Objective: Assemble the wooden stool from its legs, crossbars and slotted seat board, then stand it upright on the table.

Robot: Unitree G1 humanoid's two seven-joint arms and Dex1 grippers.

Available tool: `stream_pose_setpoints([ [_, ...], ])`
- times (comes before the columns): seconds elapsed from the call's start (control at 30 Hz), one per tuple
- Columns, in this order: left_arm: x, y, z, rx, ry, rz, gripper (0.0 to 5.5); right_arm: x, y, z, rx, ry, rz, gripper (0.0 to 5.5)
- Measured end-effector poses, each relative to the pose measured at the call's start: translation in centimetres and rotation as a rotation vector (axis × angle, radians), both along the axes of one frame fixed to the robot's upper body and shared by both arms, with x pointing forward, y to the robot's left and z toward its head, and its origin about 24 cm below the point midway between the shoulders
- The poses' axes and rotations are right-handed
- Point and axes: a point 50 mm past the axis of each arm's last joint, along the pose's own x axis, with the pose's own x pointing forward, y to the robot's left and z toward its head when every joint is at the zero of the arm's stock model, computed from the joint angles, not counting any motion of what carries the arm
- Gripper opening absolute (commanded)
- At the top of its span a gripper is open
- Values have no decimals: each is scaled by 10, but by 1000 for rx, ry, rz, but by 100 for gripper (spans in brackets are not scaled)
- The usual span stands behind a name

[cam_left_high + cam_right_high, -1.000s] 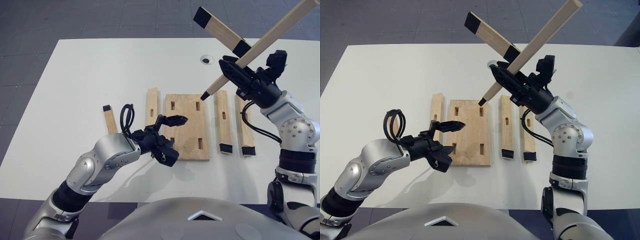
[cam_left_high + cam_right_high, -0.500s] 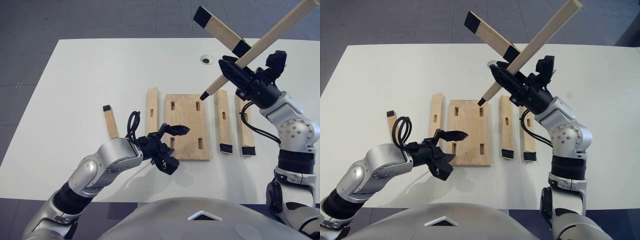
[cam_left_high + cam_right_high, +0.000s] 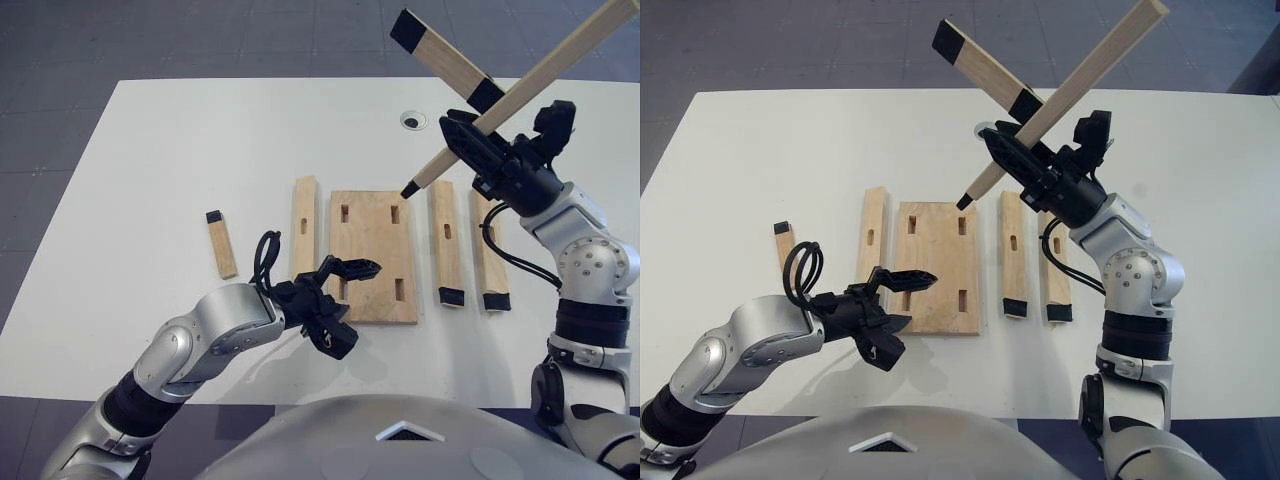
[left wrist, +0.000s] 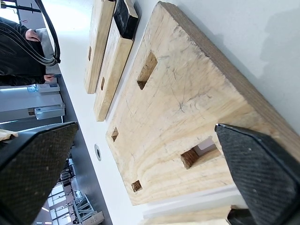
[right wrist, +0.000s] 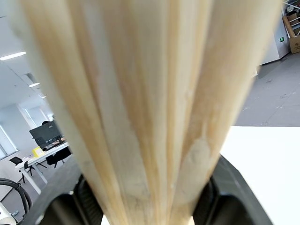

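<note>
The slotted seat board [image 3: 375, 255] lies flat mid-table. My left gripper [image 3: 352, 303] hovers open just above its front left corner; in the left wrist view its two dark fingers [image 4: 37, 154] frame the seat board [image 4: 187, 108] with nothing between them. My right gripper [image 3: 466, 136] is raised over the table's back right, shut on a long wooden bar [image 3: 540, 68]. That bar is crossed with a black-tipped leg [image 3: 440, 58] and points down toward the board's far right corner. The bar [image 5: 140, 112] is very close in the right wrist view.
A slotted piece [image 3: 303, 225] lies left of the board, and a short black-tipped piece [image 3: 220, 245] farther left. Two black-tipped legs [image 3: 445, 245] [image 3: 490, 260] lie right of the board. A round grommet [image 3: 411, 119] sits near the table's far edge [image 3: 250, 80].
My left gripper has drawn back and down toward the board's front left corner, uncovering the short black-tipped piece. The right arm and its crossed pieces have stayed put.
</note>
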Motion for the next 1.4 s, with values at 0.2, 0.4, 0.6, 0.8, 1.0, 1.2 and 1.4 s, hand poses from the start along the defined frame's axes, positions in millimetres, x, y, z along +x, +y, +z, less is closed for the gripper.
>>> stream_pose_setpoints([
  [0.2,11,0,3,-4,-35,21,550,0,0,0,-5,0,-2,203],
  [0.4,16,1,5,-13,-51,38,550,0,0,0,-5,0,-2,203],
  [0.6,17,1,2,-7,-43,40,550,0,0,0,-5,0,-2,203],
  [0.8,10,-1,-4,24,-41,-5,550,0,0,-1,-4,1,-2,203],
  [1.0,-3,-4,-5,21,-26,-44,550,0,1,-1,-6,1,-2,203],
  [1.2,-16,-8,-4,2,16,-89,550,0,2,-3,-35,1,6,203],
  [1.4,-19,-3,-4,5,34,-93,550,0,6,-7,-89,0,34,203],
])
